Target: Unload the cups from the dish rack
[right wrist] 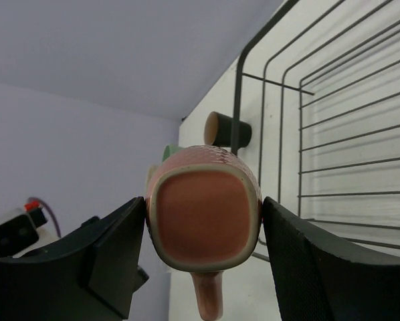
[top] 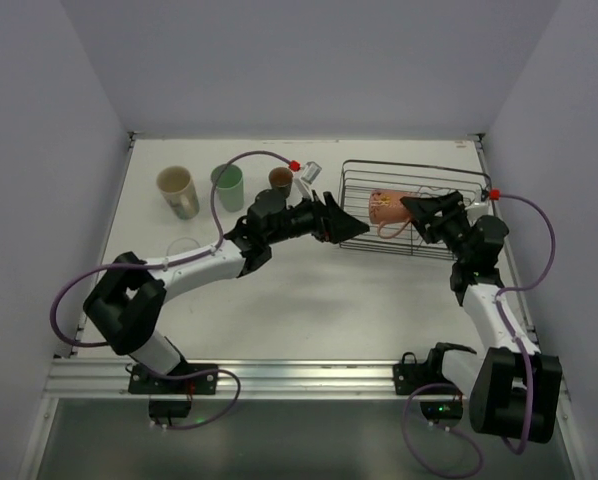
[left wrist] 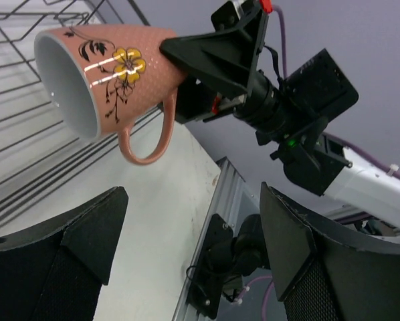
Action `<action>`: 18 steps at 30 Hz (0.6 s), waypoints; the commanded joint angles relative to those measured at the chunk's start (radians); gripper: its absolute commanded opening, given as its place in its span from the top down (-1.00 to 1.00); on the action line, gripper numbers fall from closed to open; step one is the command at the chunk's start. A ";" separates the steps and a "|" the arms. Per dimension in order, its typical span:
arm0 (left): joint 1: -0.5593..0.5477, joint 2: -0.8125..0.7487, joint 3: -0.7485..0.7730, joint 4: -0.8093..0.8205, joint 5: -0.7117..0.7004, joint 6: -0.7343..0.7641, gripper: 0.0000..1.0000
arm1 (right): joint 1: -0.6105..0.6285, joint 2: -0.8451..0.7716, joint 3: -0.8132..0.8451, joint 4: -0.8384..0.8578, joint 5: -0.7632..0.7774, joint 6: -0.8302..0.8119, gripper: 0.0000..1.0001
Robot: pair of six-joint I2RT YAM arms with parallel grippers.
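The white worktop (top: 309, 310) is closed in by pale walls (top: 39, 150) on the left, back and right. Its near half is bare, apart from the arm bases on the front rail.

The dish rack (top: 457, 174) sits at the back right, with its right side close to the right wall.

The left arm (top: 194, 265) rises from its base and folds at the elbow near the left edge. It then stretches right across the middle of the worktop. The right arm (top: 499, 305) climbs along the right side and bends left over the rack.

The left tool (top: 351, 224) is empty, with its jaws spread wide. It points at the rack's left side, near the pink mug (left wrist: 113, 73) but apart from it.

The right tool (top: 413, 209) is clamped on the mug's base end and holds it on its side over the rack's left half. The mug's mouth faces the left tool and its handle hangs down. The top view does not show whether the handle clears the wires.

The cream cup (top: 178, 190), green cup (top: 228, 186) and brown cup (top: 281, 181) stand upright in a row at the back left, outside the rack. The brown cup is nearest the rack.

In the right wrist view the mug covers most of the green cup but not the brown one. A faint round outline (top: 184, 243) beside the left forearm is too pale to identify.
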 commanded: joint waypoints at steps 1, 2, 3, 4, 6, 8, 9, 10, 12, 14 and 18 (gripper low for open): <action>-0.001 0.042 0.106 0.133 -0.011 -0.027 -0.72 | 0.003 -0.018 0.007 0.252 -0.108 0.119 0.24; -0.001 0.051 0.119 0.135 -0.014 -0.021 -0.72 | 0.003 -0.017 -0.001 0.278 -0.120 0.126 0.24; -0.001 0.068 0.129 0.130 -0.025 -0.012 -0.72 | 0.001 -0.012 -0.001 0.279 -0.128 0.130 0.24; -0.001 0.076 0.148 0.124 -0.033 0.003 -0.72 | 0.001 -0.013 -0.001 0.279 -0.134 0.130 0.24; -0.001 0.097 0.175 0.074 -0.062 0.022 -0.70 | 0.003 -0.020 -0.006 0.286 -0.142 0.130 0.25; -0.001 0.115 0.194 0.063 -0.083 0.034 -0.70 | 0.003 -0.026 -0.016 0.293 -0.148 0.136 0.25; -0.001 0.122 0.202 0.060 -0.088 0.043 -0.70 | 0.003 -0.032 -0.018 0.295 -0.149 0.137 0.25; -0.001 0.129 0.212 0.055 -0.090 0.046 -0.69 | 0.003 -0.032 -0.019 0.295 -0.152 0.137 0.25; -0.002 0.151 0.232 0.060 -0.079 0.046 -0.67 | 0.003 -0.033 -0.019 0.298 -0.165 0.141 0.25; -0.001 0.168 0.246 0.067 -0.067 0.046 -0.59 | 0.003 -0.036 -0.021 0.298 -0.166 0.143 0.25; -0.001 0.180 0.254 0.082 -0.056 0.043 -0.51 | 0.004 -0.038 -0.023 0.298 -0.175 0.146 0.25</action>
